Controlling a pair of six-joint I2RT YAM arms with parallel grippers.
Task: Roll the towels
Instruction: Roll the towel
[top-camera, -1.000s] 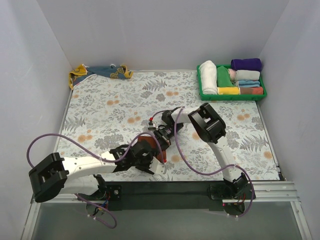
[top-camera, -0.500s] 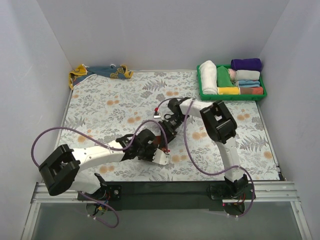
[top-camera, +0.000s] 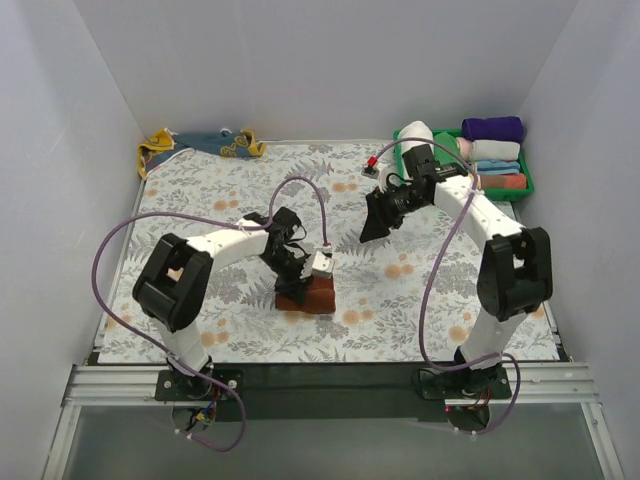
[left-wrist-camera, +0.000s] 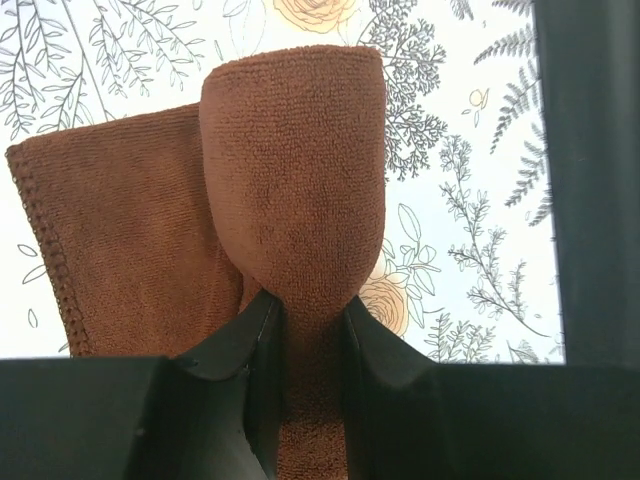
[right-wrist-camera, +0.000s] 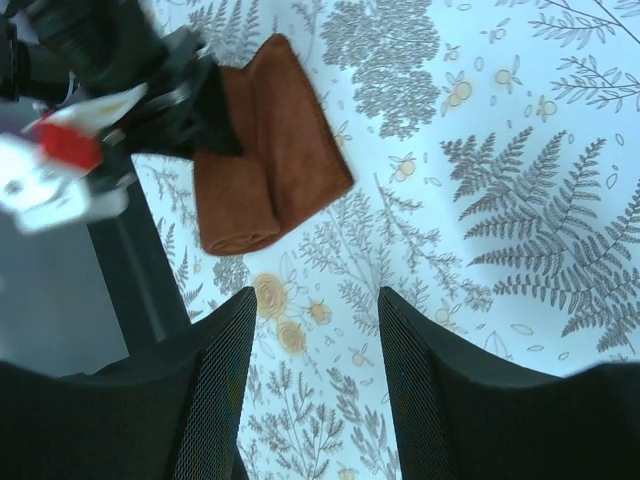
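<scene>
The rust-brown towel (top-camera: 308, 296) lies partly rolled on the flowered mat, left of centre. In the left wrist view (left-wrist-camera: 290, 190) its rolled part runs between the jaws, with a flat flap to the left. My left gripper (top-camera: 300, 282) is shut on this roll (left-wrist-camera: 310, 400). My right gripper (top-camera: 378, 228) is open and empty, raised above the mat to the right of the towel; its view shows the brown towel (right-wrist-camera: 265, 150) far below. The mustard-yellow and blue-grey towel (top-camera: 200, 143) lies crumpled at the far left corner.
A green tray (top-camera: 520, 190) at the far right holds several rolled cloths, white, green, purple and others. White walls enclose the mat on three sides. The black base rail (top-camera: 330, 380) runs along the near edge.
The left gripper swung round and now grips the brown roll from the far side. The right gripper let go, opened and lifted away toward the far right, near the tray.
</scene>
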